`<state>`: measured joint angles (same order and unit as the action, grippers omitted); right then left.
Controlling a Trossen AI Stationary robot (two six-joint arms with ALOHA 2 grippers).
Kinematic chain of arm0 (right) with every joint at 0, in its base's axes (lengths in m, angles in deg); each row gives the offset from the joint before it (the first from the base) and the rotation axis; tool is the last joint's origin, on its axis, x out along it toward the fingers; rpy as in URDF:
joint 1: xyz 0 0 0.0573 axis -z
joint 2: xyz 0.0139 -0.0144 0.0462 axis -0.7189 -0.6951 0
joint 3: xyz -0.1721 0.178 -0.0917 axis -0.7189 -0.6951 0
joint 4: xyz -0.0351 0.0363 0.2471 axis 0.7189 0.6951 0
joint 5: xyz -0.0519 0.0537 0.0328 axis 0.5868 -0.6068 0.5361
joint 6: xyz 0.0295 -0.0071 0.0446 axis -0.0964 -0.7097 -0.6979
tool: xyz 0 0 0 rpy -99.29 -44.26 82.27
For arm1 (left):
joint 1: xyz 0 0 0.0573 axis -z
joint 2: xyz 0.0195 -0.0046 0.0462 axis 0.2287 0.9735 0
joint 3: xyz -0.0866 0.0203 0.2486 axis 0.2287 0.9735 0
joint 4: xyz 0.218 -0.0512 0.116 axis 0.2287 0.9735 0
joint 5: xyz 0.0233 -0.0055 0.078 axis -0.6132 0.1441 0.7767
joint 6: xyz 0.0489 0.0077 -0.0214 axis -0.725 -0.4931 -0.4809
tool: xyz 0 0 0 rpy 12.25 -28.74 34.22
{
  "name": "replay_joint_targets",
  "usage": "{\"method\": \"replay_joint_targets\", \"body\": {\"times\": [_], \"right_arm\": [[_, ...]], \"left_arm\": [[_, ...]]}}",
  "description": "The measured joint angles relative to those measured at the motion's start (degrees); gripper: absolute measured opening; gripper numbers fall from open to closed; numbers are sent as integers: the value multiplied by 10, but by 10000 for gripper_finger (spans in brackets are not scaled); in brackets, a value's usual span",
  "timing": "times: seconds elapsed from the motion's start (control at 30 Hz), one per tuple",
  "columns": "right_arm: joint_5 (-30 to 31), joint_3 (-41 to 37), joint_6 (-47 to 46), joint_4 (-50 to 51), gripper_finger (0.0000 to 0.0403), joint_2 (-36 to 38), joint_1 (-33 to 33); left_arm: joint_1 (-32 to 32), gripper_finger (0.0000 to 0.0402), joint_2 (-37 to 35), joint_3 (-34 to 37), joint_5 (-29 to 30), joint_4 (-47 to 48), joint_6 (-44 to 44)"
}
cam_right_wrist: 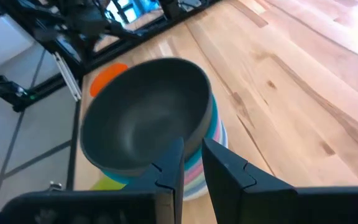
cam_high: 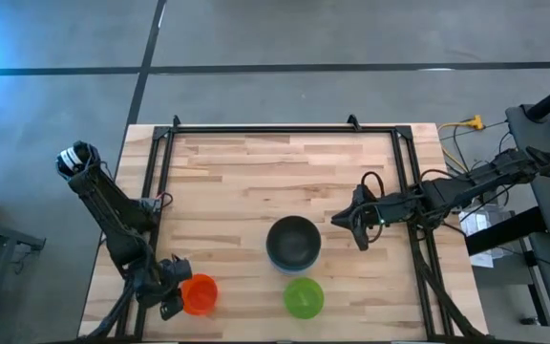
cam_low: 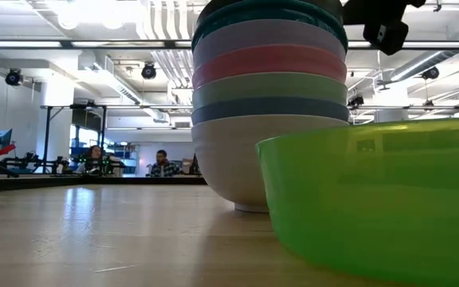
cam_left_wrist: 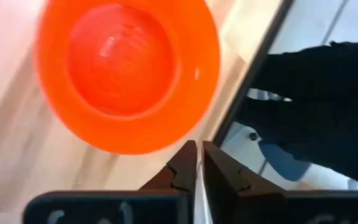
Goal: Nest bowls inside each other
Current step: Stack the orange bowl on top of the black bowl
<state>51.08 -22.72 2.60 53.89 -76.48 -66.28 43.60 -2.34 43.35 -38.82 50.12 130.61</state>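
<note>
Table (cam_high: 256,182) first: most of the wood is bare, esp. the far half, w/ a black frame (cam_high: 285,128) running round the edges. Everything in play sits at the near side. The stack of bowls (cam_high: 293,243) stands about mid-table toward the near edge, black bowl on top, teal, lavender, pink and more showing below it in the low view. The bright green bowl (cam_high: 304,297) sits loose just near-side of the stack, apart from it. The red bowl (cam_high: 200,293) is at the near left corner, close to the table edge and the frame rail. The left gripper (cam_high: 168,298) is right beside the red bowl, fingers (cam_left_wrist: 185,163) pressed together w/ nothing between them, so no hold on the rim yet, by the look of it. To do this step well it likely needs to spread the fingers, take the rim between them, lift straight up clear of the rail, then carry it over the stack and lower it level. Little room at that corner, plenty once it's up. The right gripper (cam_high: 357,222) hovers just beside the stack on its right, fingers (cam_right_wrist: 166,171) a bit apart, pinching nothing I can see; it should prob. keep clear of the drop path.
</note>
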Motion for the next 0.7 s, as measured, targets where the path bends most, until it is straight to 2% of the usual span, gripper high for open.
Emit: {"method": "replay_joint_targets", "body": {"times": [0.23, 0.33, 0.47, 0.57, 0.7], "right_arm": [[-2, 0, -4, -2, 54, -2, 0], [-2, 0, -4, -2, 54, -2, 0], [-3, 0, -4, -2, 54, -2, 0], [-3, 0, -4, -2, 54, -2, 0], [-3, 0, -7, -2, 54, -2, 0]], "left_arm": [[-13, 90, -17, 0, 10, 68, 15], [-31, 132, -24, 1, 11, 135, 34], [-65, 175, -26, 1, 11, 180, 34], [-93, 192, -24, 11, 7, 167, 26], [-123, 195, -24, 52, -26, 104, 6]]}}
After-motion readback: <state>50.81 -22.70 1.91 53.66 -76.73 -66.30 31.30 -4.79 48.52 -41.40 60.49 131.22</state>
